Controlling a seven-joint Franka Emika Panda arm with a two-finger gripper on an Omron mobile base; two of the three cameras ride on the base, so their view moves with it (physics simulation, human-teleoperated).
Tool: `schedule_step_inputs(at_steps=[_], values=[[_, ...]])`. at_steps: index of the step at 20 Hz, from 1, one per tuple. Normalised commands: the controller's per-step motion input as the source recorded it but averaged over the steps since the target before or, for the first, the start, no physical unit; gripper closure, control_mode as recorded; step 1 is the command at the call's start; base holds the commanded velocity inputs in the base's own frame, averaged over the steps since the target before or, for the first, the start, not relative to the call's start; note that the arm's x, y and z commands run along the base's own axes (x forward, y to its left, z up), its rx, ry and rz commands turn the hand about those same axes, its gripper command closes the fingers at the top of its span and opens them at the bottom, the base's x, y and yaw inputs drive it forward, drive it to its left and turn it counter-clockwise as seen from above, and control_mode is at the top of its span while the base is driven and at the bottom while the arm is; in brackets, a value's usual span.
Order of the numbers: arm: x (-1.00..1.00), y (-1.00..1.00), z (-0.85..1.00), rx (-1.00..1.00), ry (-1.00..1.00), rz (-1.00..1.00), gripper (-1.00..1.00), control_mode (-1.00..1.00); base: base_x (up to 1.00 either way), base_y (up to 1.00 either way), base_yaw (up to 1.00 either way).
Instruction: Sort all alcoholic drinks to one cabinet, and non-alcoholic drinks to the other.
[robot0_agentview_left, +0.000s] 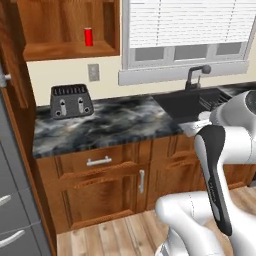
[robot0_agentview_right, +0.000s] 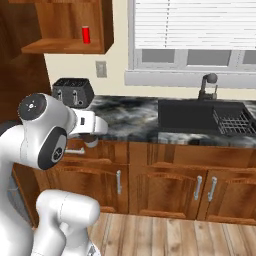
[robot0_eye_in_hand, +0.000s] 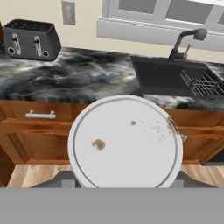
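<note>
I see a pale plate (robot0_eye_in_hand: 125, 141) close below the hand; finger state unreadable; red can (robot0_agentview_left: 88, 36) on the cabinet (robot0_agentview_left: 70, 49) shelf edge; counter (robot0_agentview_left: 120, 125) bare beside toaster (robot0_agentview_left: 71, 100).

arm (robot0_agentview_right: 47, 135): folded low | wrist: tilted, pointing forward and down

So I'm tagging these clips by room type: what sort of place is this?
A home kitchen, rendered rather than real. A dark sink with a faucet sits in a marbled counter under a window, with a black toaster alongside.
</note>
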Motion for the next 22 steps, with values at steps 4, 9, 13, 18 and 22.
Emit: schedule_step_inputs(at_steps=[4,9,13,18,22], values=[[0.00,0.00,0.00,0.00,0.00,0.00,1.00,1.00,0.23,0.52,-0.01],[0.00,0.00,0.00,0.00,0.00,0.00,1.00,1.00,0.30,0.52,-0.01],[0.00,0.00,0.00,0.00,0.00,0.00,1.00,1.00,0.39,0.53,-0.02],[0.00,0.00,0.00,0.00,0.00,0.00,1.00,1.00,0.46,0.48,-0.02],[0.00,0.00,0.00,0.00,0.00,0.00,1.00,1.00,0.48,0.38,0.00]])
